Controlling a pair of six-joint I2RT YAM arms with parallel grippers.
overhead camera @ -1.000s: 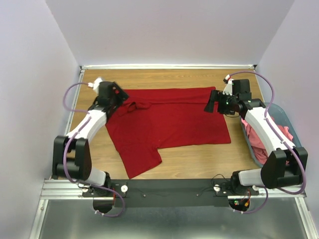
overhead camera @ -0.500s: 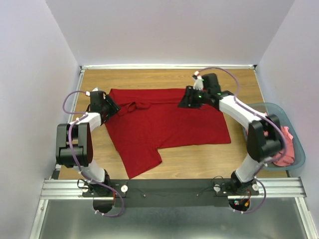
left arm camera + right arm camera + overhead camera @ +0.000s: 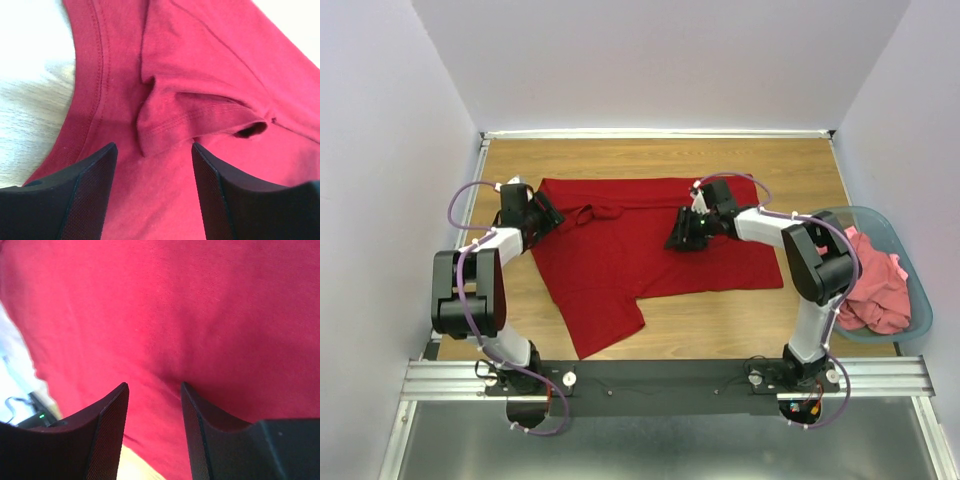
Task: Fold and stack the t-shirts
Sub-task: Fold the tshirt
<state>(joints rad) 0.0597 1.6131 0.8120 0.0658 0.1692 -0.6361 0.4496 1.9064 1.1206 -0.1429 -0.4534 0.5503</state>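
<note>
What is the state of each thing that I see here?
dark red t-shirt: laid out, far side folded in, its sleeve folded back on top.
pink t-shirts: heaped unfolded in the basket.
basket: upright, part full.
left pincer: open over the sleeve.
right pincer: open on the red cloth.

Red shirt (image 3: 650,240): plain dark red, matching stitching at hems; fills gap between both pairs of jaws. Fingers (image 3: 85,200): black, fine mesh texture. Table (image 3: 620,160): light brown wood grain, washed pale left of left jaws. Basket (image 3: 924,290), well right of right jaws: translucent grey-blue. Pink shirts (image 3: 875,290) inside: salmon. Arms (image 3: 505,240): white and black. Cables (image 3: 453,205): purple.
</note>
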